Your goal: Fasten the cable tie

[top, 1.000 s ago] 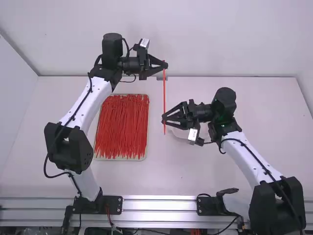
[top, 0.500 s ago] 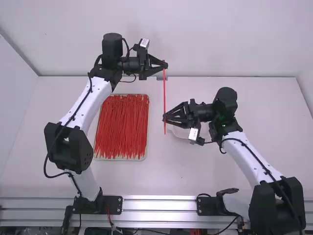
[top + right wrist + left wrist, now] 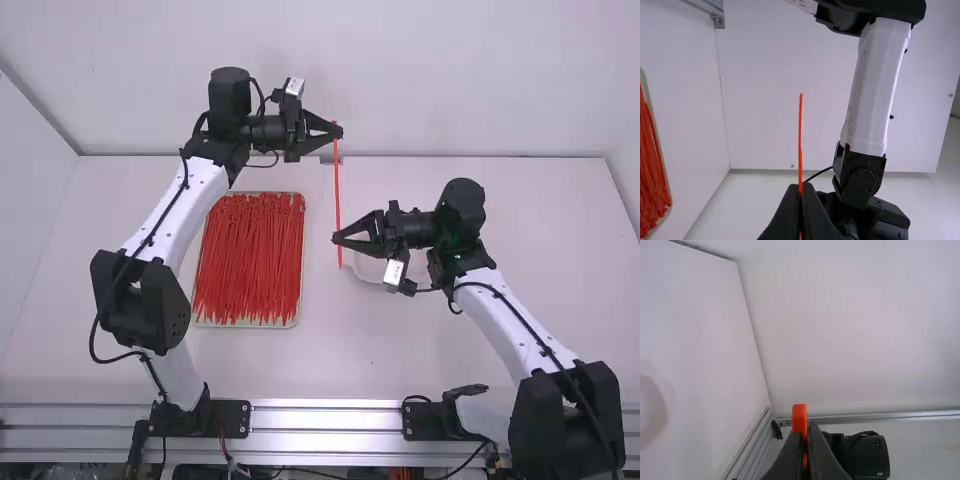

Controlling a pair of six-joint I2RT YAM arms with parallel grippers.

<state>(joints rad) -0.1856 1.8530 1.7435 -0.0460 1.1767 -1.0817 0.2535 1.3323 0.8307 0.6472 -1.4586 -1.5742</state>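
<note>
Above the middle of the white table (image 3: 520,200), a red cable tie (image 3: 337,190) is held nearly level in the air, running from twelve o'clock to six. The left gripper (image 3: 335,132) is pinching its twelve o'clock end, fingers pressed together on it. The right gripper (image 3: 338,239) is pinching the strap near its six o'clock end. At nine o'clock of the tie, a tray (image 3: 250,325) is holding a pile of spare red ties (image 3: 250,255).

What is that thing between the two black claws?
A single red cable tie runs straight between the left gripper and the right gripper. Both are shut on it, as the high view shows.
</note>
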